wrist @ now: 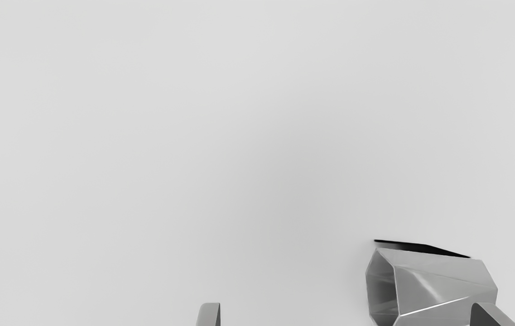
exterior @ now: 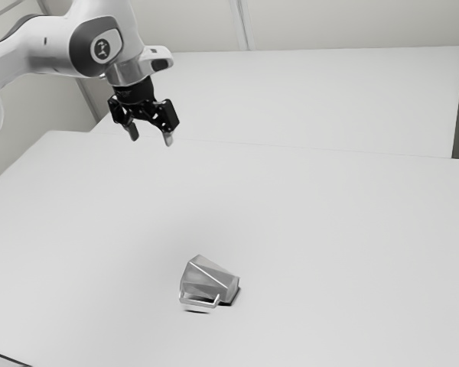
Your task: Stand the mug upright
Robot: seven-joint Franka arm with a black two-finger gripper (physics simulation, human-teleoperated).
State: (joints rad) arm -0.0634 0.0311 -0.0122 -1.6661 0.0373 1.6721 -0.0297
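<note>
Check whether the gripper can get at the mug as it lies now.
Probably yes: the gripper hangs open above the table, and I see nothing between it and the mug. It likely needs to shift sideways before descending.

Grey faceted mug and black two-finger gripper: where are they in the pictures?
Grey faceted mug [exterior: 208, 280]: exterior view, on its side wall.
Black two-finger gripper [exterior: 151, 138]: exterior view, midway between its open fingertips.
</note>
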